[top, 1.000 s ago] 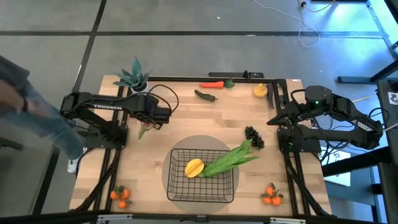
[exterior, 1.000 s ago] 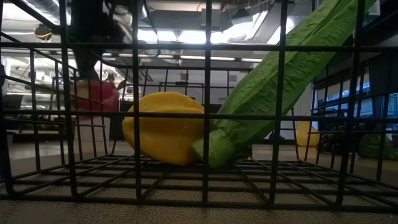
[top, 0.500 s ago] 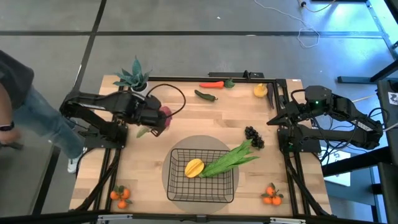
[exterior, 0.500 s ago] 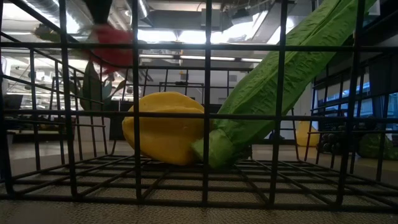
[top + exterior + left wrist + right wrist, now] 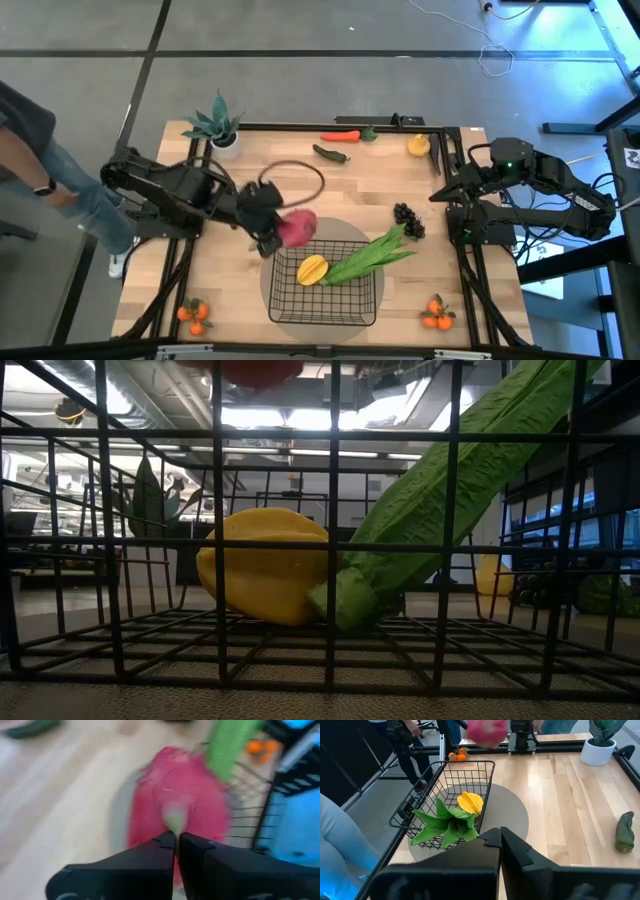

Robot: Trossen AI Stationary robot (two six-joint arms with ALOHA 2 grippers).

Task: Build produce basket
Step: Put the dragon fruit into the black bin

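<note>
My left gripper (image 5: 277,232) is shut on the pink dragon fruit (image 5: 298,227), which hangs in the air over the far left corner of the black wire basket (image 5: 283,300). In the low view the fruit (image 5: 255,370) shows at the top edge. Inside the basket lie a yellow star fruit (image 5: 312,269) and long green leafy stalks (image 5: 372,257), whose tips stick out over the right rim. My right gripper (image 5: 499,837) waits shut at the table's right side, holding nothing. My left gripper pinches a pale green leaf tip (image 5: 175,817) at the dragon fruit's end between its two fingers (image 5: 162,845). The fingers slant downward from the table's left side. The fruit is lifted clear of the table and hangs beyond the fingertips.
Dark grapes (image 5: 407,220) lie right of the basket. A green pepper (image 5: 331,153), an orange-red carrot (image 5: 343,136) and a yellow pepper (image 5: 418,145) lie along the far edge, beside a potted plant (image 5: 215,125). Oranges (image 5: 193,313) (image 5: 436,313) sit at both near corners. A person (image 5: 40,150) stands left.
My left gripper has risen and swung toward the table's right and near side, to the basket, turning as it went. The dragon fruit has come up off the table with it and now hangs clear above the basket's far left corner.
</note>
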